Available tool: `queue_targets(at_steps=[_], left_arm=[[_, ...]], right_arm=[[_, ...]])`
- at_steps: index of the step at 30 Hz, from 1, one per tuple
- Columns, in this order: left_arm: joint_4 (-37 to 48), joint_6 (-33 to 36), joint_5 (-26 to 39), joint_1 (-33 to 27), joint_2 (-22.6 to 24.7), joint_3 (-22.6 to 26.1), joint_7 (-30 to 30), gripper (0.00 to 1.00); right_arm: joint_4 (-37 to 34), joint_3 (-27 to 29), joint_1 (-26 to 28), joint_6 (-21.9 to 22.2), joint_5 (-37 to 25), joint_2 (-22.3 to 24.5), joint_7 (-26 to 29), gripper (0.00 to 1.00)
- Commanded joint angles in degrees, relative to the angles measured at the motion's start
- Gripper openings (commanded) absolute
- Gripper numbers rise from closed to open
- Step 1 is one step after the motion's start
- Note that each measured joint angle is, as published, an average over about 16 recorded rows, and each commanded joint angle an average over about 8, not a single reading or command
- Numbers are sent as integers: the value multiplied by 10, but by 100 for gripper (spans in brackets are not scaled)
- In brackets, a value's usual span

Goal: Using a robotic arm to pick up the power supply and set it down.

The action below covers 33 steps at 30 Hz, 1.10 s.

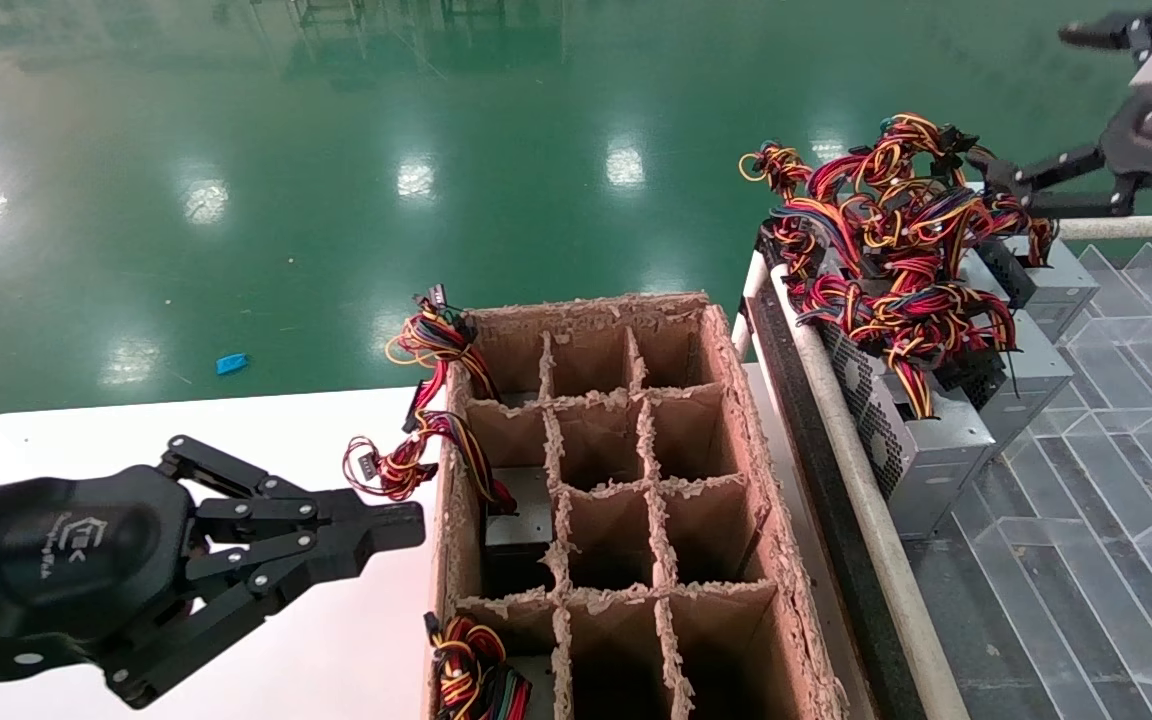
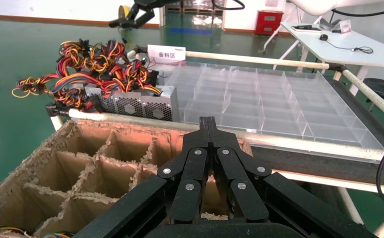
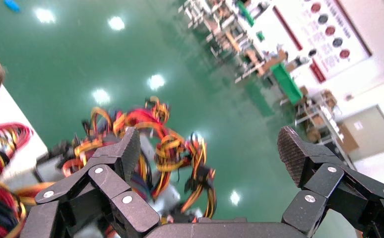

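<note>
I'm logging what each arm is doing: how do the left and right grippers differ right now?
The left gripper has its jaws shut together; the right gripper has its jaws spread wide. The left gripper is raised over the white table, beside the cardboard divider box; the right gripper is at about the same height at the far right, by the wire bundles of the power supplies. Both are black multi-link claws holding nothing.

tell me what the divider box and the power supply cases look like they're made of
Divider box: brown corrugated cardboard, matte, judging by its frayed, fuzzy torn edges. Power supply cases: probably thin sheet steel, dull grey bare-metal finish, with punched vent holes and folded corners.
</note>
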Motion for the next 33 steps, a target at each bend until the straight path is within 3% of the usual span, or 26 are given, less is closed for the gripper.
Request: queue_targets(at_steps=[1,17,25,33], left_arm=[[0,0,0,0,0,0,0,0],[0,0,0,0,0,0,0,1],[0,0,0,0,0,0,0,98],[0,0,0,0,0,0,0,100]], right_arm=[[-2,8,1,-9,14,2,-3,100],[75,-3,-68,-59,103,15,69,100],[121,-11,-111,-87,155,23,113,100],[168,-18,-153,-115,207,31,158,100]])
